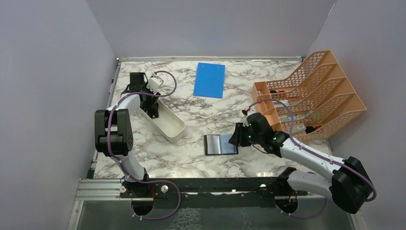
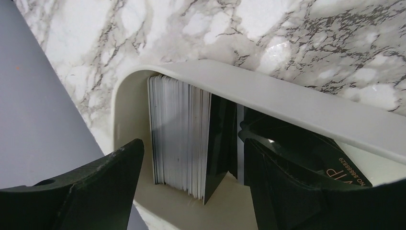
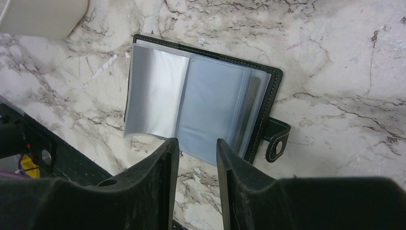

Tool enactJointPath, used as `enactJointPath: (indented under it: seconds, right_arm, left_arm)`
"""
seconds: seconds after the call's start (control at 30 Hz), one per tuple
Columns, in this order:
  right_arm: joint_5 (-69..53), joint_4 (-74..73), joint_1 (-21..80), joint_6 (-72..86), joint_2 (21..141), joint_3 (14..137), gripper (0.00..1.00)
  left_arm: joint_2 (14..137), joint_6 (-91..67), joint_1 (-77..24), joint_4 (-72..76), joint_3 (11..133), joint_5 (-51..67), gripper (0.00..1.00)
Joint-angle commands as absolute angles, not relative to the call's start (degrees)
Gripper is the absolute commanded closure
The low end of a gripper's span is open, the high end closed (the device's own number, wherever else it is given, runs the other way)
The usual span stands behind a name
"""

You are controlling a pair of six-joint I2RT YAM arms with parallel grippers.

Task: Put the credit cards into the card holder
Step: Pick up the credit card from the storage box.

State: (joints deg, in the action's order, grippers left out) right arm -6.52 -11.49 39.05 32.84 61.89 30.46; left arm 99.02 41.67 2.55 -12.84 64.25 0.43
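Top external view: marbled bench [image 1: 191,163]; left arm reaching to the far left, right arm to the centre-right; the two pincers well apart.
Left pincer [image 2: 191,148]: lowered into the far end of the white tray [image 2: 287,100]; jaws spread wide, one finger [image 2: 110,182] on each side of the card stack; neither finger seen pressing on a card; nothing held.
Credit cards [image 2: 179,139]: a stack standing on edge at the rounded end of the tray; pale edges facing up, with dark cards on the side toward the right-hand finger; all of them inside the tray.
Loose dark card [image 2: 347,168]: leaning at a tilt against the tray wall, partly hidden behind the right-hand finger; pale print along its edge.
Card holder [image 3: 206,105]: lying open and flat on the bench near the centre, well apart from the tray; black cover underneath, grey-blue clear pockets facing up.
Snap tab [image 3: 276,140]: sticking out from one short edge of the open holder, curled up off the bench.
Right pincer [image 3: 196,146]: poised over the edge of the open holder; jaws partly apart; nothing gripped between them; whether the tips touch the pockets cannot be told.
Blue board [image 1: 209,80]: flat on the far part of the bench.
Orange mesh rack [image 1: 311,100]: at the right side of the bench, just beyond the right arm.
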Motion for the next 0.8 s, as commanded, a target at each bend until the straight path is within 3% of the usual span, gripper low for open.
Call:
enactJointPath:
  seconds: [0.0, 0.27, 0.43, 0.77]
  right_arm:
    - [-6.22, -9.67, 39.11, 31.56, 62.57, 31.75, 0.60]
    - [-6.41, -9.14, 39.11, 31.47, 63.56, 31.81, 0.60]
    - [-6.43, -9.14, 39.10, 31.39, 63.48, 31.63, 0.60]
    - [-5.91, -9.47, 39.11, 31.06, 62.76, 31.35, 0.60]
  left_arm:
    - [100.97, 43.43, 1.92, -12.00, 66.38, -2.63, 0.21]
    - [100.55, 46.62, 0.66, -10.28, 65.06, -5.13, 0.36]
    - [100.72, 48.06, -0.22, -9.40, 64.31, -7.91, 0.40]
    - [102.25, 48.96, -1.73, -8.38, 64.21, -12.12, 0.34]
